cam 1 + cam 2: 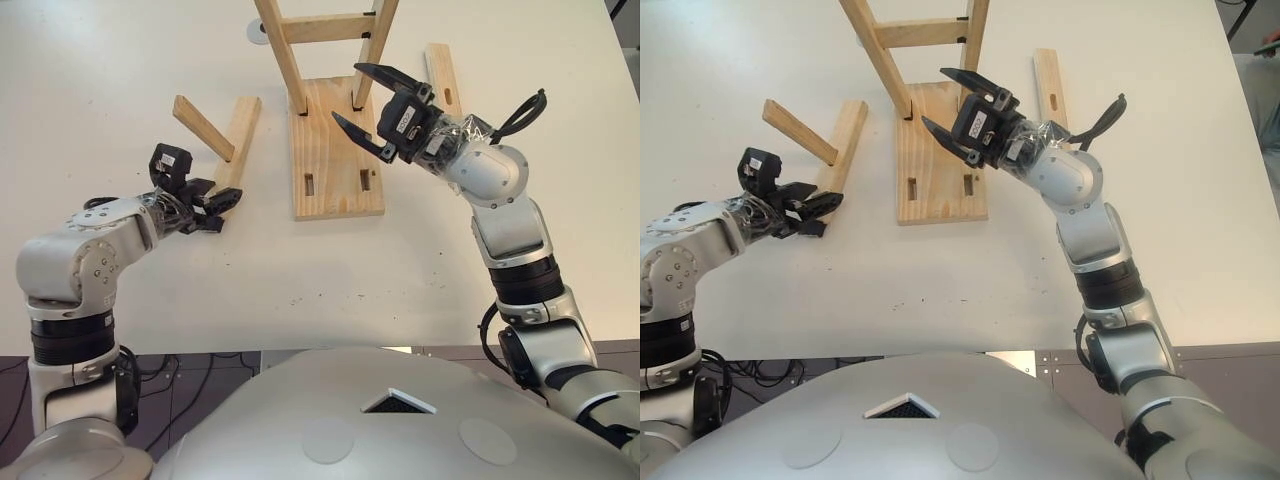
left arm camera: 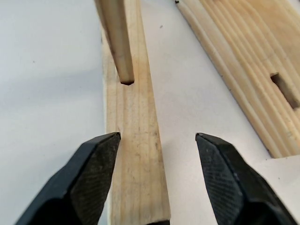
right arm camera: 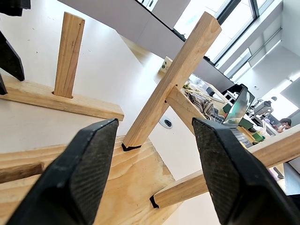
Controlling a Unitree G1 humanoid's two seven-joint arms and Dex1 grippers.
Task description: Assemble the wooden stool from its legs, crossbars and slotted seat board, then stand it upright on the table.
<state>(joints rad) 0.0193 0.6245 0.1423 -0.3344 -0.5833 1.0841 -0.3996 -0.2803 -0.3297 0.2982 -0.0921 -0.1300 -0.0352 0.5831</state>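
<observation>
Left eye view: pale wooden slotted seat board lies flat on the white table. Two wooden legs joined by a crossbar stand in its far slots. Right gripper, fingers spread, flanks one leg without contact. Left gripper, fingers spread, straddles the near end of a flat wooden bar carrying a slanted peg.

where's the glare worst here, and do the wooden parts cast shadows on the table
Right wrist view: the bright windows behind the upright pale wooden leg glare to white. Left eye view: the white table is evenly lit, with faint shadows along the flat slotted wooden seat board. Left wrist view: a dark shadow sits where the wooden peg meets the flat wooden bar.
</observation>
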